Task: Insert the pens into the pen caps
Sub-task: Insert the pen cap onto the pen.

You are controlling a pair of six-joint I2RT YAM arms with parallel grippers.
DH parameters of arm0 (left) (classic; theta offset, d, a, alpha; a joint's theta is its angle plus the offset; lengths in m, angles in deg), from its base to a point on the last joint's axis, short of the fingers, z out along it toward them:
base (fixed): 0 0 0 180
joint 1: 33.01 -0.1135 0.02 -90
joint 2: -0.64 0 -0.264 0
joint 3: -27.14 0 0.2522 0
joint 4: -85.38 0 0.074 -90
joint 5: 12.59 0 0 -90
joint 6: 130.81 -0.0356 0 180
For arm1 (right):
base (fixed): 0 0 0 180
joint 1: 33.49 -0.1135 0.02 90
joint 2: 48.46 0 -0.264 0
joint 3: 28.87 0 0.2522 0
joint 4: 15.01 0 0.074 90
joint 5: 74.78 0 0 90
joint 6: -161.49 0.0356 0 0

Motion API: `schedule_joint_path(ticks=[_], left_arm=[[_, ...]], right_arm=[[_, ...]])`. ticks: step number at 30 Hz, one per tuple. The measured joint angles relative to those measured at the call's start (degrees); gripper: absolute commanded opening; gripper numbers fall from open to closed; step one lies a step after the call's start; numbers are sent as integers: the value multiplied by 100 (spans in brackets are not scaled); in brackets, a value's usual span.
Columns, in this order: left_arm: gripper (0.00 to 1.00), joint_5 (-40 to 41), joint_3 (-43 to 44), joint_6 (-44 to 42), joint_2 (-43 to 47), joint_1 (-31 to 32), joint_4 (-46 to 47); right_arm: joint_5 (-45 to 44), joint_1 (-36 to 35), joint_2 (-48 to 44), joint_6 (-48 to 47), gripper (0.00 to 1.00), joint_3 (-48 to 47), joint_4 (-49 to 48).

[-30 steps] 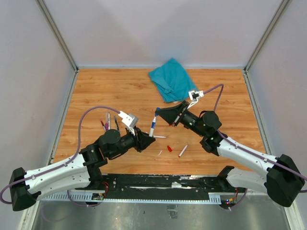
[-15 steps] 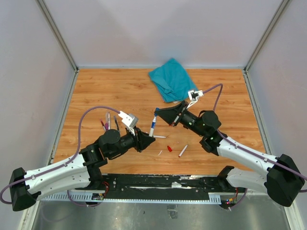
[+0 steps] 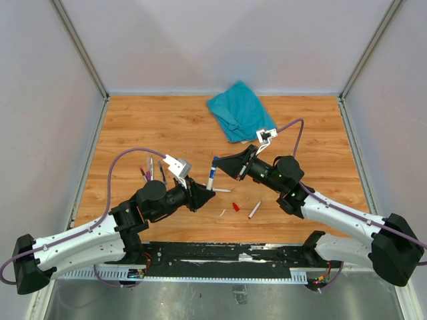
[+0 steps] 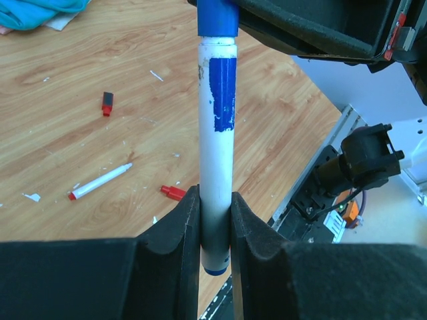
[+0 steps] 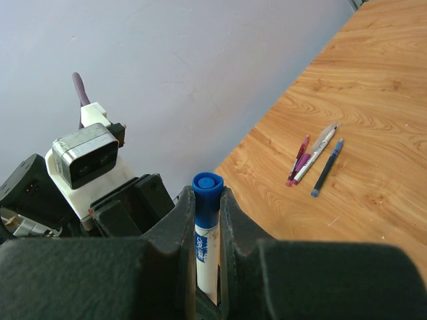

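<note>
A white-barrelled pen (image 3: 211,177) with a blue label stands between my two grippers above the table's middle. My left gripper (image 3: 208,193) is shut on the pen's lower end (image 4: 217,167), the fingers pressed to both sides of the barrel. The blue pen cap (image 5: 207,193) sits on the pen's upper end, and my right gripper (image 5: 207,213) is shut on it. In the left wrist view the cap (image 4: 217,17) meets the barrel right under the right gripper's black body. A red cap (image 3: 235,207) and a red-tipped pen (image 3: 254,210) lie on the wood just right of the left gripper.
Several more pens (image 3: 150,170) lie at the table's left, also in the right wrist view as pens (image 5: 313,157). A teal cloth (image 3: 240,110) is bunched at the back. A small dark and red cap (image 4: 107,102) and white scraps (image 3: 223,213) lie on the wood.
My right gripper has come a little left and nearer with the blue cap, closing toward the left gripper along the pen. The left arm has held still.
</note>
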Motion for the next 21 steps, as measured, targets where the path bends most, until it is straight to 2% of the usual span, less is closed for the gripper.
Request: schedule_joint_path(ticks=[12, 17, 21], left_arm=[[1, 31, 0, 0, 39, 33, -125], [0, 33, 0, 2, 35, 37, -234], [1, 31, 0, 2, 35, 44, -249]], right_arm=[[-92, -125, -2, 44, 2, 48, 0], [-105, -127, -20, 46, 11, 133, -15], [-103, -140, -46, 4, 26, 136, 33]])
